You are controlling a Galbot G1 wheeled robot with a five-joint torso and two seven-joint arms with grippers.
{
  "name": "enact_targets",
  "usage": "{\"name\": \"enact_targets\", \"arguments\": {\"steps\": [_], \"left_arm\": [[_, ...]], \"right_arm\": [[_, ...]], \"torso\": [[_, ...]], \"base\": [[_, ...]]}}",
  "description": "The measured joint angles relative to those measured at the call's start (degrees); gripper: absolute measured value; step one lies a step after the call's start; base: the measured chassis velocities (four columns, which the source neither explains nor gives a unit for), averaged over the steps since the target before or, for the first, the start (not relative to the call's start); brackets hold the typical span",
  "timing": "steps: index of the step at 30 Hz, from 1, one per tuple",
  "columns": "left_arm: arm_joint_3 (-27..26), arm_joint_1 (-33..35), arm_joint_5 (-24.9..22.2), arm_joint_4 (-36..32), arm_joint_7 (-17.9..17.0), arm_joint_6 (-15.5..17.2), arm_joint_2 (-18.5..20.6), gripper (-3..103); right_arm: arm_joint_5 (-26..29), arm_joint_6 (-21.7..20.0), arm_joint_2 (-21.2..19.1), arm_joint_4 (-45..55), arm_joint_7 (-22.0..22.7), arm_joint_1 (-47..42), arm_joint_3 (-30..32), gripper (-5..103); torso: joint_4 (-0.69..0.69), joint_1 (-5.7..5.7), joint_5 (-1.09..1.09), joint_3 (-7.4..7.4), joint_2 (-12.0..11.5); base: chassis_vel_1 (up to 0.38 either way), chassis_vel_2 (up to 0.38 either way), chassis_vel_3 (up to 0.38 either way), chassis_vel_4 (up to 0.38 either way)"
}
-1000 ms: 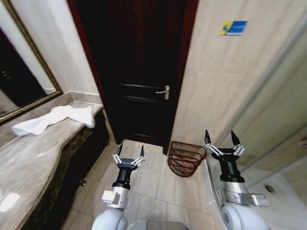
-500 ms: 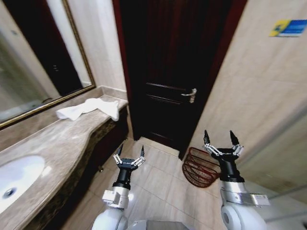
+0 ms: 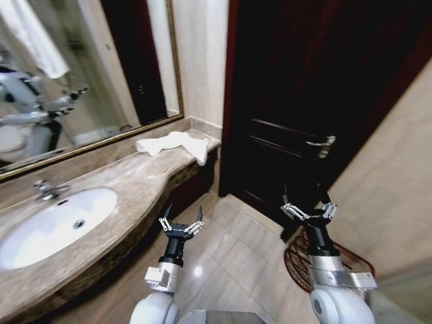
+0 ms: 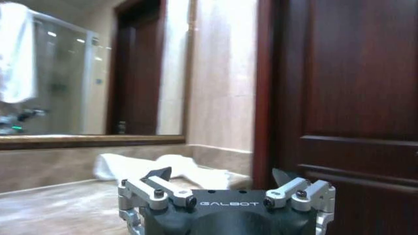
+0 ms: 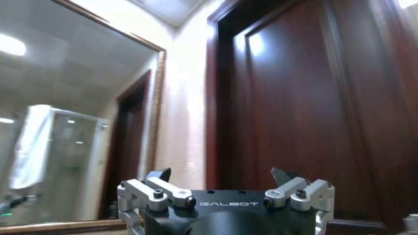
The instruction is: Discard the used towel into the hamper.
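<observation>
Nearest the camera, the left gripper (image 3: 181, 225) is held raised over the tiled floor (image 3: 236, 256) in front of the vanity, its fingers spread apart and nothing between them; in the left wrist view the same gripper (image 4: 222, 183) is seen with its two black tips parted and bare. The right gripper (image 3: 308, 209) is held up somewhat higher on the robot's right, likewise splayed and empty, as the right wrist view confirms for this gripper (image 5: 222, 182). Just behind and below the right gripper, the hamper (image 3: 337, 263), a dark reddish-brown wire basket, stands on the floor near the foot of the dark wooden door (image 3: 317, 101); it is partly hidden by the right arm, and no cloth is made out in the visible part. To the robot's left, the marble countertop (image 3: 121, 223) carries a white oval basin (image 3: 50, 226) with a faucet (image 3: 47, 191). Farther along, at the counter's far end beside the door frame, the used towel (image 3: 174, 144) lies crumpled, one corner drooping over the counter's edge; it is also seen in the left wrist view (image 4: 163, 166). Behind it a framed mirror (image 3: 81, 74) is mounted. The towel is judged untouched and well apart from both grippers, so the grasp, the carry and the drop into the hamper are all left to do.
</observation>
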Motion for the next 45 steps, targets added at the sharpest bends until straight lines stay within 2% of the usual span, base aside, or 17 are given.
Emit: {"name": "enact_targets", "arguments": {"steps": [14, 45], "left_arm": [[-0.4, -0.1, 2.4, 1.0, -0.7, -0.7, 0.0, 100], [-1.6, -0.9, 2.3, 1.7, -0.7, -1.0, 0.0, 100]], "right_arm": [[0.3, -0.1, 0.0, 0.0, -2.6, -0.3, -0.1, 100], [0.3, 0.6, 0.2, -1.0, -3.5, -0.2, 0.0, 100]], "torso": [[-0.02, -0.02, 0.00, -0.01, 0.0], [-0.01, 0.00, 0.00, 0.00, 0.0]], "base": [[0.029, 0.056, 0.061, 0.029], [-0.145, 0.145, 0.146, -0.143]]}}
